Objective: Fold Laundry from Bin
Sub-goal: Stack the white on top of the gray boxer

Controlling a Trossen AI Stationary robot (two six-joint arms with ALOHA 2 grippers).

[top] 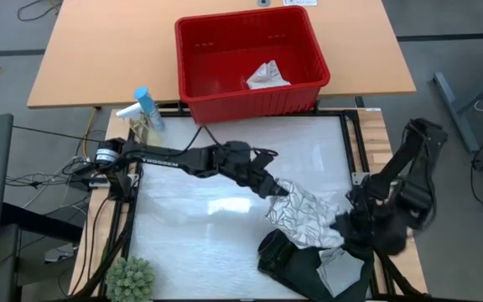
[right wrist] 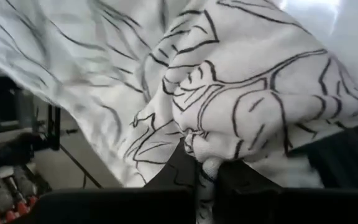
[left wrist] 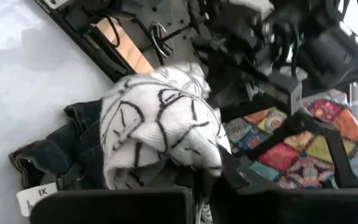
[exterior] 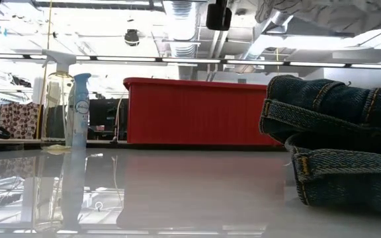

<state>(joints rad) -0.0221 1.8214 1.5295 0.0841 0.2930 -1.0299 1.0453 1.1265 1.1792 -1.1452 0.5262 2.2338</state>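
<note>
Three pieces are sitting out of the bin (top: pixel 198 59) and one is waiting inside it, so I'm reading this as roughly mid-task. I'm holding the leaf-patterned cloth (top: pixel 304 214) up off the desk (top: pixel 199 226) between both arms: the left gripper (top: pixel 279 190) is pinching one end with its jaws closed on the fabric, and the right gripper (top: pixel 348 225) is clamping the opposite end, jaws nearly shut on a bunched fold, which the right wrist view is showing clearly. The cloth is hanging crumpled between them, not spread flat, so I'm judging the fold on this one as not yet started properly. Beneath it, at the near right part of the desk, the dark garment (top: pixel 296 260) is lying in a compact heap; from the low view its seams are looking stacked, but I can't tell whether it counts as neatly folded. The small whitish cloth (top: pixel 267 77) is resting on the floor of the red bin at the far side, untouched. What's remaining, as I'm seeing it: flattening and folding the patterned piece, then fetching the last one.
</note>
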